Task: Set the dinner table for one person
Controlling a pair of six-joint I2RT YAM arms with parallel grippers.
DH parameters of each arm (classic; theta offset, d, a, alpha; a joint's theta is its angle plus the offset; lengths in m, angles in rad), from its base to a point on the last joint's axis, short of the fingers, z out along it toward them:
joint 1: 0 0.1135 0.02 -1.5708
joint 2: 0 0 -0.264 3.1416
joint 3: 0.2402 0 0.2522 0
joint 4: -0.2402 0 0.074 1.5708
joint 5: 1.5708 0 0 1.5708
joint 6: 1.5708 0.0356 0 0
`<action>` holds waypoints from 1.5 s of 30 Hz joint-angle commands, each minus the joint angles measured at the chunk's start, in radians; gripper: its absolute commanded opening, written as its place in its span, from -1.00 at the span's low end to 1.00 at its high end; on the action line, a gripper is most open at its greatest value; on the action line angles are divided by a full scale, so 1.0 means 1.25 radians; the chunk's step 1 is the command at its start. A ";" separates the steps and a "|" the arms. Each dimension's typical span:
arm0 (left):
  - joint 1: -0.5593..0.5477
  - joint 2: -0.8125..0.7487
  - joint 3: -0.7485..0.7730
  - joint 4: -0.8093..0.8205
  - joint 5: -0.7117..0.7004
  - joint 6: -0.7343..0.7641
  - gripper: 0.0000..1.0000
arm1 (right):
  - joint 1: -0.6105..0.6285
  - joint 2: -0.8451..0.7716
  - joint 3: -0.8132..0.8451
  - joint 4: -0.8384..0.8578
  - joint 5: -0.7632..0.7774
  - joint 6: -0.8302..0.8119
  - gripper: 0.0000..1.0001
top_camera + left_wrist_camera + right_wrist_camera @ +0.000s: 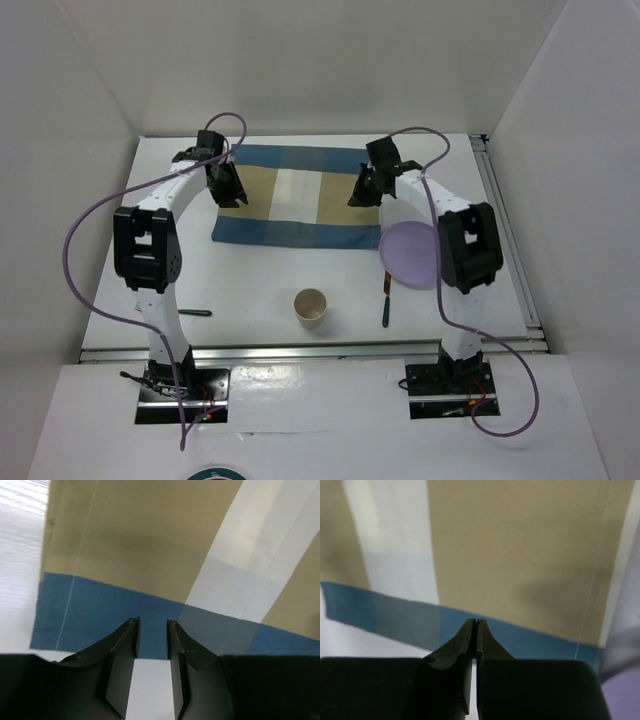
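Note:
The dinner table [250, 285] is the big white tabletop. A blue-and-tan checked placemat [295, 195] lies flat at its back middle. My left gripper [228, 188] hovers over the mat's left part. In the left wrist view the gripper [152, 622] is open by a narrow gap and empty, above the mat's blue border [100, 615]. My right gripper [365, 190] is over the mat's right part. In the right wrist view the gripper [476, 622] is shut with nothing between the jaws, above the mat [520, 545]. A purple plate [410, 255] lies right of the mat.
A paper cup [311, 306] stands upright at the front middle. A dark utensil [385, 300] lies beside the plate's near left edge. Another dark utensil [195, 312] lies at the front left by the left arm. White walls enclose the table on three sides.

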 commanded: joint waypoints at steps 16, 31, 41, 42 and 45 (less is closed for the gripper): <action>-0.001 0.032 -0.227 -0.024 0.005 -0.004 -0.16 | 0.116 0.053 -0.198 0.005 -0.016 0.023 -1.00; -0.001 -0.189 -0.151 -0.116 -0.071 0.023 -0.07 | 0.132 -0.148 -0.200 -0.060 0.118 -0.021 -0.95; -0.001 0.130 0.302 -0.205 -0.188 0.099 0.46 | -0.034 -0.008 0.054 -0.083 0.145 -0.047 -0.44; -0.001 0.156 0.363 -0.205 -0.188 0.110 0.49 | -0.047 0.006 0.088 -0.083 0.137 -0.047 -0.24; 0.007 0.249 0.441 -0.205 -0.171 0.129 0.49 | -0.087 0.059 0.142 -0.083 0.121 -0.047 -0.07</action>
